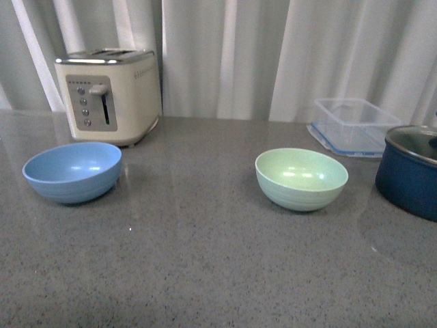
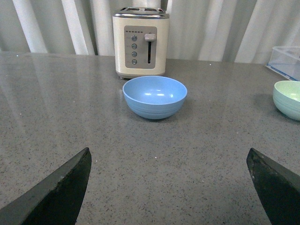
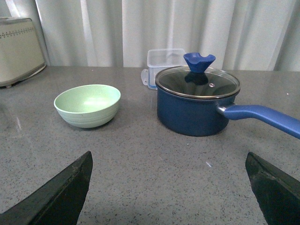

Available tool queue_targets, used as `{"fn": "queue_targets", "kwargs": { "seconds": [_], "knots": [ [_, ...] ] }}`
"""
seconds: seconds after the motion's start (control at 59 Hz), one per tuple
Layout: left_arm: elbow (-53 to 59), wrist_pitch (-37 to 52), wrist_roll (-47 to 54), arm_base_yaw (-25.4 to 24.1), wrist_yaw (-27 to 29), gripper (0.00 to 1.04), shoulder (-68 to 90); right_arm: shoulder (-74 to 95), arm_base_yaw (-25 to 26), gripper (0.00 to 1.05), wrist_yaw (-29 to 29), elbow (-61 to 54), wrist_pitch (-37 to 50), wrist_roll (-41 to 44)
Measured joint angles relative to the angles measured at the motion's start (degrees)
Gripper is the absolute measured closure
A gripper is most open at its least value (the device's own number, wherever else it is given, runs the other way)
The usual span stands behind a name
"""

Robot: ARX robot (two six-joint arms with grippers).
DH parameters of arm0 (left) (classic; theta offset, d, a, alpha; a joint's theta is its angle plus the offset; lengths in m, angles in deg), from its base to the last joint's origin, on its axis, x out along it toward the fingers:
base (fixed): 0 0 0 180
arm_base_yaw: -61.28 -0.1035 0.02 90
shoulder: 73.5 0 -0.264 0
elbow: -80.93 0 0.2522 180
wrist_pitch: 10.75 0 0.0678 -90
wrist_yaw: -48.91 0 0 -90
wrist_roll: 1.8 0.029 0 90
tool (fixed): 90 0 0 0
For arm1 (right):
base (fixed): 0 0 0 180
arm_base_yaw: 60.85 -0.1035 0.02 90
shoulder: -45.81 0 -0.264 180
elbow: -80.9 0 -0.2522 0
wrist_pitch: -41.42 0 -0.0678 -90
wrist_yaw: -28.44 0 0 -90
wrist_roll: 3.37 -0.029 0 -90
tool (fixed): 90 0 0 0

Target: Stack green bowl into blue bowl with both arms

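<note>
Now both bowls stand upright and empty on the grey table (image 1: 205,273), well apart from each other. Blue bowl (image 1: 72,171) is on the left side, just in front of a cream toaster (image 1: 109,96). Green bowl (image 1: 301,178) is right of the centre. Near it, further right, stands a dark blue pot (image 1: 410,171) w/ a glass lid. Behind the pot is a clear plastic box (image 1: 351,123).

Left gripper (image 2: 168,151): fingers spread wide and holding nothing, low over the table. The blue bowl is ahead of it, not touched, w/ the toaster behind.

Right gripper (image 3: 168,153): fingers also spread wide and holding nothing. The green bowl is ahead of it, not touched. The pot stands beside that bowl, apart from it, and its long handle points away from the bowl.
</note>
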Motion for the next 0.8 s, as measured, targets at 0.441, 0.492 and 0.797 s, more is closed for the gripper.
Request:
{"fn": "queue_targets", "kwargs": {
  "seconds": [0.441,0.492,0.797],
  "knots": [
    [0.0,0.0,0.0,0.02,0.0,0.07,0.0,0.0,0.0,0.1,0.0,-0.02,0.0,0.0],
    [0.0,0.0,0.0,0.0,0.0,0.07,0.0,0.0,0.0,0.1,0.0,0.0,0.0,0.0],
    [0.0,0.0,0.0,0.0,0.0,0.07,0.0,0.0,0.0,0.1,0.0,0.0,0.0,0.0]
  ]
}}
